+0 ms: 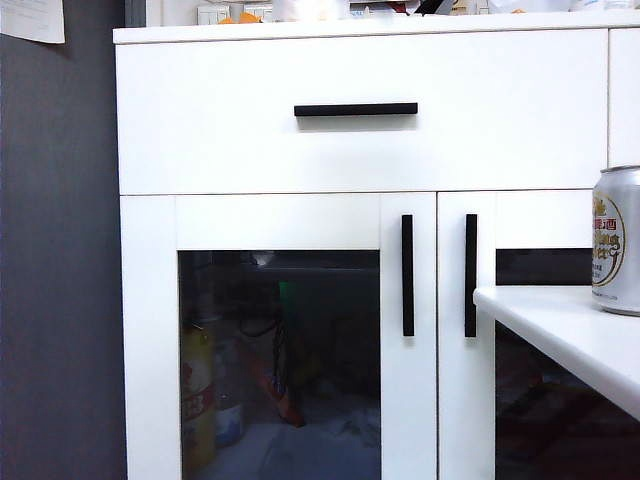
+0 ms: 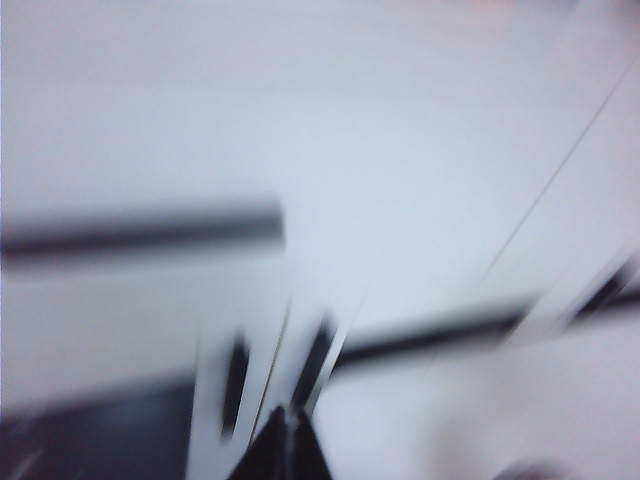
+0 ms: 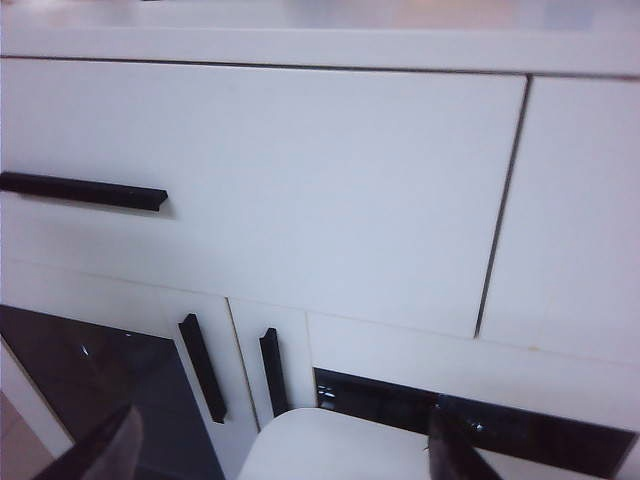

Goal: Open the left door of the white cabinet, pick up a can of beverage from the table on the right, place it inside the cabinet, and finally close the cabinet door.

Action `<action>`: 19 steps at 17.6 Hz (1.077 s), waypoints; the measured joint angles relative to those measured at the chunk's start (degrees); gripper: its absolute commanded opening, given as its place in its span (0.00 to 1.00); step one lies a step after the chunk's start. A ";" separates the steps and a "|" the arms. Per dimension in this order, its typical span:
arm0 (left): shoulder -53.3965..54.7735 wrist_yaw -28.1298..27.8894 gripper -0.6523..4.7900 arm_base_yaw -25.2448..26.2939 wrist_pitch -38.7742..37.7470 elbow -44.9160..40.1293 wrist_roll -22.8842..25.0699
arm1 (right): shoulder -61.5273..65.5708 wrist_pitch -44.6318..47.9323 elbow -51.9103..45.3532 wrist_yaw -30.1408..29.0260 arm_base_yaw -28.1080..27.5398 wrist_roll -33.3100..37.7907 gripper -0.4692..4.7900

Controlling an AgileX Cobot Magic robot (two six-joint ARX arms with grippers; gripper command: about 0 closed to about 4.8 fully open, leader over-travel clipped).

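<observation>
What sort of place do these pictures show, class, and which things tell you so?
Probably a home-style kitchen or dining corner, perhaps staged: a white cabinet with glass doors showing stored bottles and packets, and a beverage can on a white table. Neither gripper shows in the exterior view.

Plain white flat tabletop with thick rounded edge (image 1: pixel 560 325), right of the cabinet front. Silver aluminium drink can with round red-gold label (image 1: pixel 616 240) stands upright on it, partly cut off by the frame edge.

Smooth matt-white white cabinet (image 1: pixel 360 140), dark glossy glass left door (image 1: pixel 280 360), shiny metal can of beverage (image 1: pixel 617 240)
</observation>
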 measured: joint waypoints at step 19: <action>-16.06 1.92 0.11 0.00 1.01 0.00 0.00 | -10.60 -2.67 0.00 -2.36 0.02 2.10 0.79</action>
